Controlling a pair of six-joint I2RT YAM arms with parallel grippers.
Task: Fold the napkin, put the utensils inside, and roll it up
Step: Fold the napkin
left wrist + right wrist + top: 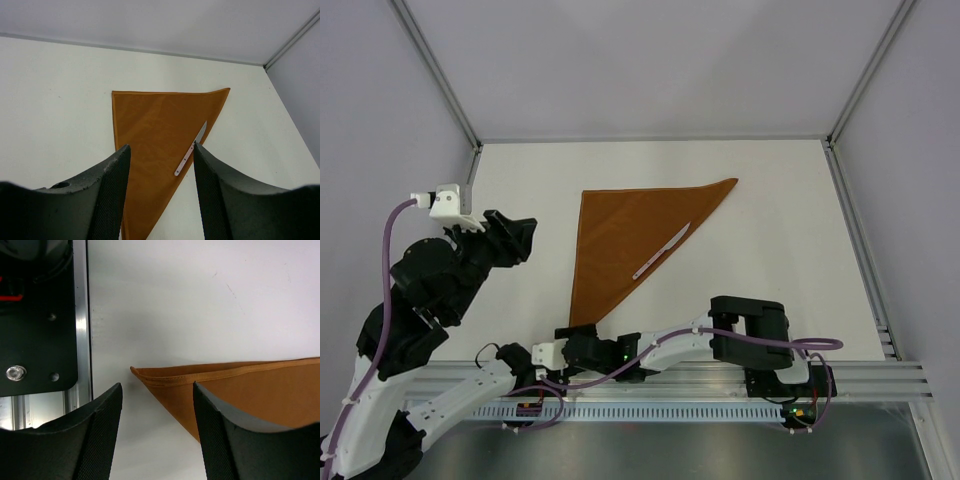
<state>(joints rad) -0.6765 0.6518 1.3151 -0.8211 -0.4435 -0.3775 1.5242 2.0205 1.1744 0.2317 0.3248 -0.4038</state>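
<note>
White bench (pixel 770 280) carries the napkin (pixel 620 240), folded into a triangle, with a knife (pixel 661 250) lying along its right edge. Left hand (pixel 160 150) is raised, angled down, spread. Right hand (pixel 157 390) reaches low leftward, spread at the near corner.

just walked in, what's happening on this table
Two robot arms are wrapping cutlery in a napkin. The rust-orange napkin lies folded into a triangle on the table, with a knife resting near its slanted right edge. Neither arm holds anything: the left gripper hovers open off to the left, and the right gripper is open, low by the napkin's near corner.
</note>
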